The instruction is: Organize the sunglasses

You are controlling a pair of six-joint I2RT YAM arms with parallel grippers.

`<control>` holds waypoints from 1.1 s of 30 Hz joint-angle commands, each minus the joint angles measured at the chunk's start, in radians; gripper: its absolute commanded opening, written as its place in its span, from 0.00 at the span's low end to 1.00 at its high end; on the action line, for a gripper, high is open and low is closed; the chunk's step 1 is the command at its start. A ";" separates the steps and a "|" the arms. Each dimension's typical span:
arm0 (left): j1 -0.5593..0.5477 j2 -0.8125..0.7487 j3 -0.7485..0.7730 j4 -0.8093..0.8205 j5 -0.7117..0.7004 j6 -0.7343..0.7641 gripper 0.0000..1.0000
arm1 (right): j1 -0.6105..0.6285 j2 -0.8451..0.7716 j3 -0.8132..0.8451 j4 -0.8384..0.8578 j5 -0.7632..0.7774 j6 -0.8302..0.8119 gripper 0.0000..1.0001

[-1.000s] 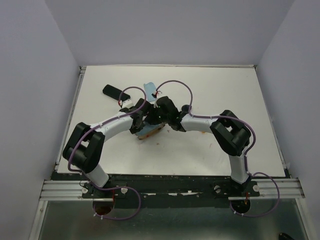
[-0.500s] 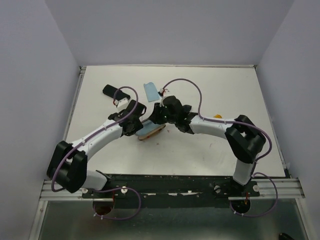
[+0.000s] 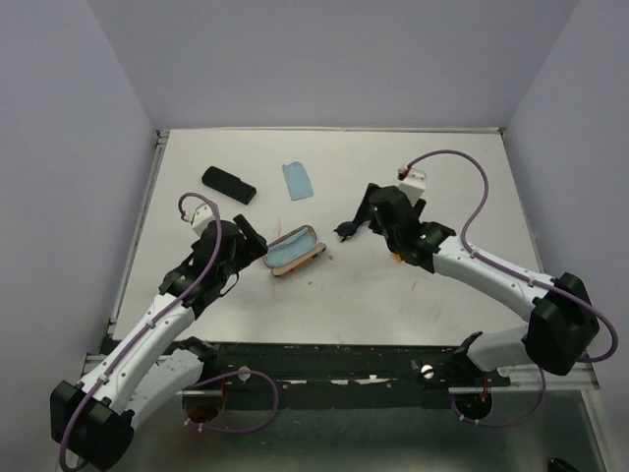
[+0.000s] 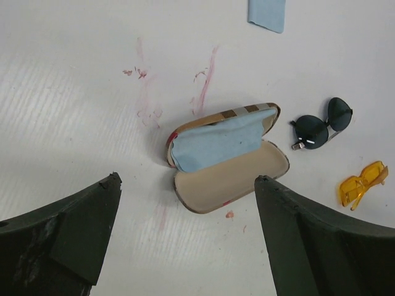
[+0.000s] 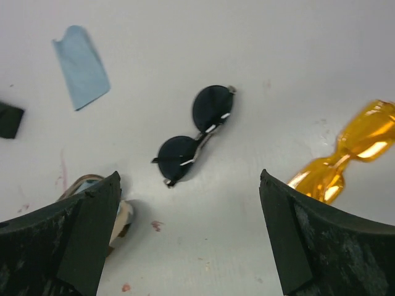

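The black-framed sunglasses (image 5: 194, 132) lie folded on the white table, just ahead of my open right gripper (image 5: 189, 174) and apart from it. To their right lie the orange wraparound sunglasses (image 5: 345, 154). In the top view the black pair (image 3: 345, 231) sits just left of the right gripper (image 3: 362, 211). The plaid case (image 4: 225, 157) lies open, light blue inside its lid, straight ahead of my open left gripper (image 4: 186, 179). Both pairs, black (image 4: 322, 123) and orange (image 4: 363, 183), lie to the right of the case. Neither gripper holds anything.
A plain black case (image 3: 228, 184) lies at the back left. A loose light-blue cloth (image 3: 296, 180) lies behind the plaid case (image 3: 293, 251). Red smears mark the table round the plaid case. Walls close in the table on three sides.
Both arms have drawn back from the plaid case, left arm to the left and right arm to the right. Both grippers have opened. The case now lies open and uncovered.
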 commanded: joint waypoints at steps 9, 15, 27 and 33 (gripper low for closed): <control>0.133 0.424 0.169 0.240 0.316 0.196 0.99 | -0.273 -0.009 -0.123 -0.231 0.039 0.212 1.00; 0.138 0.648 0.260 0.241 0.382 0.193 0.99 | -0.327 0.115 -0.088 -0.222 0.020 0.195 0.94; 0.122 0.639 0.115 0.339 0.486 0.124 0.99 | -0.370 0.245 -0.067 -0.164 -0.020 0.181 0.84; 0.087 0.576 0.030 0.373 0.504 0.081 0.99 | -0.371 0.267 -0.053 -0.173 -0.011 0.180 0.75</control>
